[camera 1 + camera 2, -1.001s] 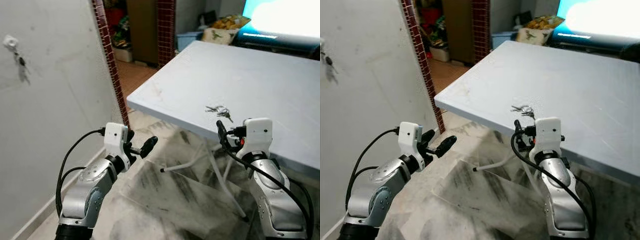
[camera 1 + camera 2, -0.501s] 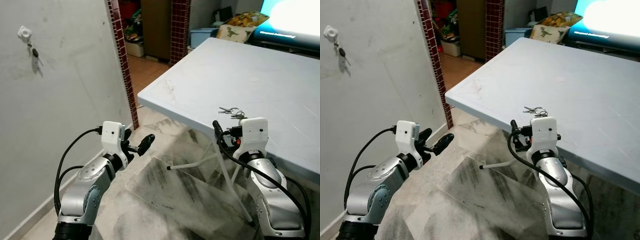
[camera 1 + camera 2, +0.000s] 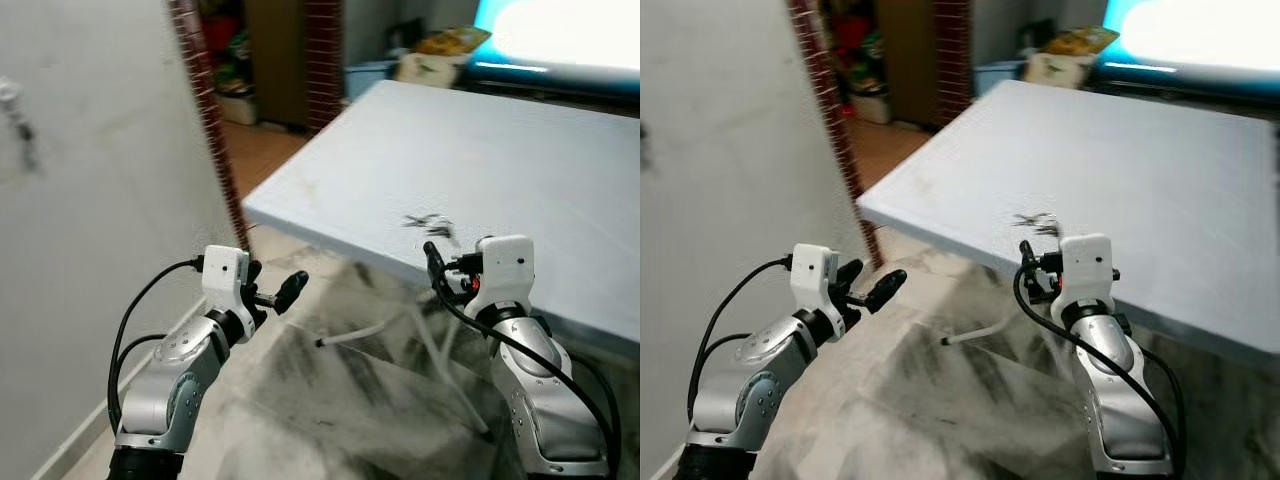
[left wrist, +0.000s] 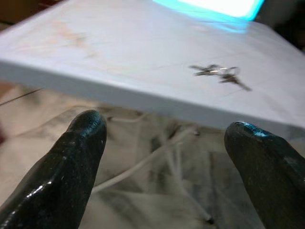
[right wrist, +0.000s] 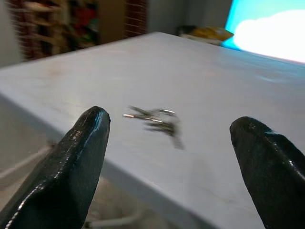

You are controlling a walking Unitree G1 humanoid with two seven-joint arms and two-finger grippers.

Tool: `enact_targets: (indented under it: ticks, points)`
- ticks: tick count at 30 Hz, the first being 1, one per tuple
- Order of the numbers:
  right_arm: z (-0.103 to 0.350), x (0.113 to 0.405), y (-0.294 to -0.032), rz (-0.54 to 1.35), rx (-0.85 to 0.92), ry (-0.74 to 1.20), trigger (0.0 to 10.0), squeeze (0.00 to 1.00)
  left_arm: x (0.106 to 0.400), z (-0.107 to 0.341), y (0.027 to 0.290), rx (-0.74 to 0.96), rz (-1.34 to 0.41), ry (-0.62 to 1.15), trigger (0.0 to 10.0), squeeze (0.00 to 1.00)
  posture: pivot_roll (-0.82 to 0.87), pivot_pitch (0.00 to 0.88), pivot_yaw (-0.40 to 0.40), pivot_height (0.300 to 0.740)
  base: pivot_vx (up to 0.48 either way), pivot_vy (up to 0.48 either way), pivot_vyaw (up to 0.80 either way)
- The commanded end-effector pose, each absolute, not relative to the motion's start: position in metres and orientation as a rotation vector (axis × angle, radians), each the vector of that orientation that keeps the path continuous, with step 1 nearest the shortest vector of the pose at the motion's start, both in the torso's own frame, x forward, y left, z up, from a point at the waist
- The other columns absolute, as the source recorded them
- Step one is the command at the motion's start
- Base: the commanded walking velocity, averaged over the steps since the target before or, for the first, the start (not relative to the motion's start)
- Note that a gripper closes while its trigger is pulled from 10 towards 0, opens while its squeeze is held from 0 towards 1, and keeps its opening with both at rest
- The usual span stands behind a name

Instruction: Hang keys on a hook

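One bunch of keys (image 3: pixel 432 224) is seen on the pale blue table (image 3: pixel 560 170), close to the table's near edge, lying flat; single keys in the bunch cannot be counted through the blur. No readable writing or brand is made out anywhere; the bright screen (image 3: pixel 560 35) beyond the table's far edge is blown out.

Two grippers are counted. The right gripper (image 5: pixel 171 157) is held just off the table's near edge, a little above the tabletop, fingers (image 5: pixel 71 167) spread wide apart and holding nothing, keys framed between them in the right wrist view. The left gripper (image 3: pixel 275 290) is held out over the floor (image 3: pixel 330 400), off the table's corner and higher than the top, fingers (image 4: pixel 66 167) likewise spread and holding nothing.

One hook (image 3: pixel 10 92) is seen high on the grey wall (image 3: pixel 100 200), well away from the table, with something dark hung below it; blurred.

Versus 0.5 s ago: the whole head view is shifted and smeared, so camera motion is indicated. Keys are unchanged on the table. Both grippers are shifted slightly relative to the table.
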State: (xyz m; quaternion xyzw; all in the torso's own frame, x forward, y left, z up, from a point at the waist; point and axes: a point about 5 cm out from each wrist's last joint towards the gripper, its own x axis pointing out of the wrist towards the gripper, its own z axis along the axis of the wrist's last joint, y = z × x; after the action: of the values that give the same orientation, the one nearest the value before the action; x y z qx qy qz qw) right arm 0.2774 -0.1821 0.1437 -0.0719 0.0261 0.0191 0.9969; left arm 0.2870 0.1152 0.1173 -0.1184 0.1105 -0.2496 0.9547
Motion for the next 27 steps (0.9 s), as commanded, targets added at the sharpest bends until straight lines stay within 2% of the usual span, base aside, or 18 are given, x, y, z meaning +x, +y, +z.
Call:
enact_targets:
  ticks: [1, 5, 23, 27]
  points:
    - [0.1488, 0.2806, -0.1738, 0.064, -0.133, 0.032, 10.0, 0.0, 0.2885, 0.1172, 0.1261, -0.211, -0.469, 0.224, 10.0, 0.0, -0.06, 0.0, 0.072, 0.74, 0.285, 0.0, 0.0]
    - [0.1487, 0.2806, -0.1736, 0.064, -0.133, 0.032, 10.0, 0.0, 0.2887, 0.1172, 0.1261, -0.211, -0.469, 0.224, 10.0, 0.0, -0.06, 0.0, 0.074, 0.74, 0.292, 0.0, 0.0]
    - [0.1476, 0.2797, -0.172, 0.056, -0.138, 0.038, 10.0, 0.0, 0.2889, 0.1168, 0.124, -0.2, -0.483, 0.229, 10.0, 0.0, -0.06, 0.0, 0.079, 0.74, 0.3, 0.234, 0.0]
    - [0.1458, 0.2788, -0.171, 0.057, -0.128, 0.047, 10.0, 0.0, 0.2883, 0.1159, 0.123, -0.196, -0.488, 0.235, 10.0, 0.0, -0.06, 0.0, 0.079, 0.74, 0.317, 0.0, -0.7]
